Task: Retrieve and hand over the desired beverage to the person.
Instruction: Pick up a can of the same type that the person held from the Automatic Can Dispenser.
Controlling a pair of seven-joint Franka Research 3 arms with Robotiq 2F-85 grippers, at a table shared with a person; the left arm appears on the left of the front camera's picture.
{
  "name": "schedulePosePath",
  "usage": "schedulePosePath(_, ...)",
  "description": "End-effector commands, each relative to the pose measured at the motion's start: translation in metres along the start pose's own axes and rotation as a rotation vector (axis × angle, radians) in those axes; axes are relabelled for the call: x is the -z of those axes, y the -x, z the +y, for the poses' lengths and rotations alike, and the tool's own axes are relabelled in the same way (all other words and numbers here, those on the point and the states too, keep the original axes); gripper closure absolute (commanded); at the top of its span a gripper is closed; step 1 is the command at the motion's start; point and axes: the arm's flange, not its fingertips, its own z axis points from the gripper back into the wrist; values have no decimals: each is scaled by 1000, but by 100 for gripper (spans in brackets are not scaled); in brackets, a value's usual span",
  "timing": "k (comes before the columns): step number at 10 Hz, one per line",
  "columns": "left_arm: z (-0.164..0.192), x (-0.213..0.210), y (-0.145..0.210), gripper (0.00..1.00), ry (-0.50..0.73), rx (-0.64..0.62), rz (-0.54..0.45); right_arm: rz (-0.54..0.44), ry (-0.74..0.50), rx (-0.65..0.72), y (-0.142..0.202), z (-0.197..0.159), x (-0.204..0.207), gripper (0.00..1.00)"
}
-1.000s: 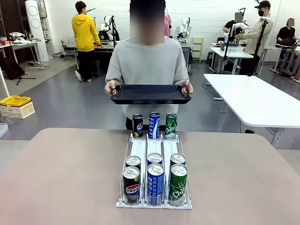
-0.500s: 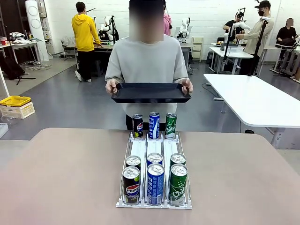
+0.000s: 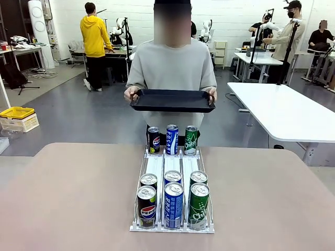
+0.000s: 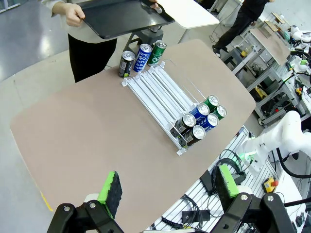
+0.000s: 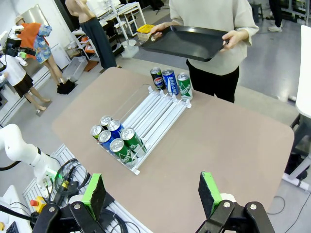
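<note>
No cue shows which drink the person [image 3: 171,68] wants, so the wrong one may be taken. The cans [image 3: 174,205] stand close side by side in the rack [image 3: 172,164], so a finger pushed between them could topple a neighbour. The tray [image 3: 172,100] is held in the air by both hands, and a tall can set on it could tip.

The left claw [image 4: 169,187] and right claw [image 5: 151,188] both hang wide and empty above the tabletop [image 3: 78,193].

The cans are slim: black, blue and green. Six crowd the rack's 6 o'clock end, and three stand at 12 o'clock, nearest the person.
</note>
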Motion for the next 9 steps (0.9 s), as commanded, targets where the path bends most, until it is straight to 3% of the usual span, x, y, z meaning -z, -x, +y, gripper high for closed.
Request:
schedulePosePath(1,2,-2,0,0,-2,16,7,-7,-27,-13,0,2,1,0)
schedulePosePath(9,2,-2,0,0,-2,16,7,-7,-27,-13,0,2,1,0)
